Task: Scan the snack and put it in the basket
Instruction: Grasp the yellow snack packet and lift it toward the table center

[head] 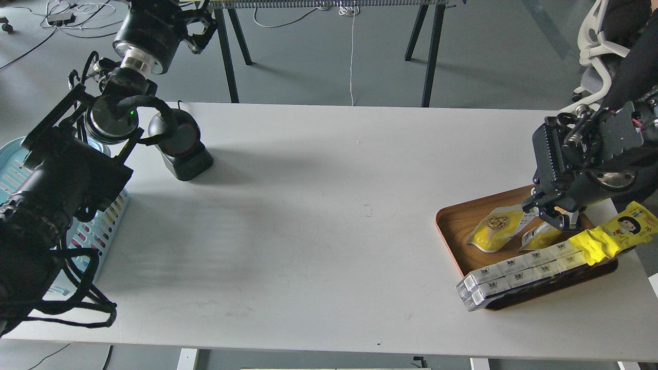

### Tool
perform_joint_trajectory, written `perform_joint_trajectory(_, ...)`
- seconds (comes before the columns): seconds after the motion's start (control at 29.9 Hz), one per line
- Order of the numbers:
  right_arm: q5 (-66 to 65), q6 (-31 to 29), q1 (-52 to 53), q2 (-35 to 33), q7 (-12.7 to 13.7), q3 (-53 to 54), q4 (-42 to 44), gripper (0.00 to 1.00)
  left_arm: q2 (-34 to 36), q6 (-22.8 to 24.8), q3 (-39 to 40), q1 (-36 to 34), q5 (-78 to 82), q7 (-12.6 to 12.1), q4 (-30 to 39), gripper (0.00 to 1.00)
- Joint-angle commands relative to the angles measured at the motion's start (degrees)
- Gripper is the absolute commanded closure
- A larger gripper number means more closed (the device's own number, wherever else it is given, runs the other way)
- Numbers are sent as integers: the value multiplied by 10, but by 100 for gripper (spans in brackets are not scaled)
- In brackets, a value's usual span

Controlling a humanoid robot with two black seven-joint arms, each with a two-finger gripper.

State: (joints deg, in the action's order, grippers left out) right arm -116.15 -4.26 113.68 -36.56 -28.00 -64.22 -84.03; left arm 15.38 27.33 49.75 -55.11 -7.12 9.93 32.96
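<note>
Where the white table (318, 226) fills the view, the blue basket (105, 226) sits at its left edge, mostly hidden under the left arm. A scanner (181, 146) stands near it. The wooden tray (455, 226) lies at right. The left end effector (200, 25) is dark; fingers can't be told. The right end effector (537, 208) is clamped on the snack (497, 228), whose bottom rests on the tray beside a yellow wrapper (614, 234).

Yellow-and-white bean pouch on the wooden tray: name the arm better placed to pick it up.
Right. The right gripper is already at the yellow-and-white bean pouch on the brown wooden tray; the left arm is across the table over the light blue slotted basket.
</note>
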Motion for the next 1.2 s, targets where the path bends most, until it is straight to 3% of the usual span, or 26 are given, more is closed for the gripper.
perform_joint_trajectory(0.0,6,4,1,-2,0,1,-1,100,-1,0,0,0,0,0,0,1)
perform_joint_trajectory(0.23,47,18,34,-5,0,23,-2,100,-1,0,0,0,-1,0,0,1)
perform_joint_trajectory(0.47,168,13,69,8,0,59,-3,100,0,0,1,0,-1,0,0,1)
perform_joint_trajectory(0.77,306,11,61,133,0,93,1,100,-1,0,1,0,-2,0,0,1)
perform_joint_trajectory(1.17,340,12,-2,266,0,122,77,100,0,1,1,-1,-2,0,0,1)
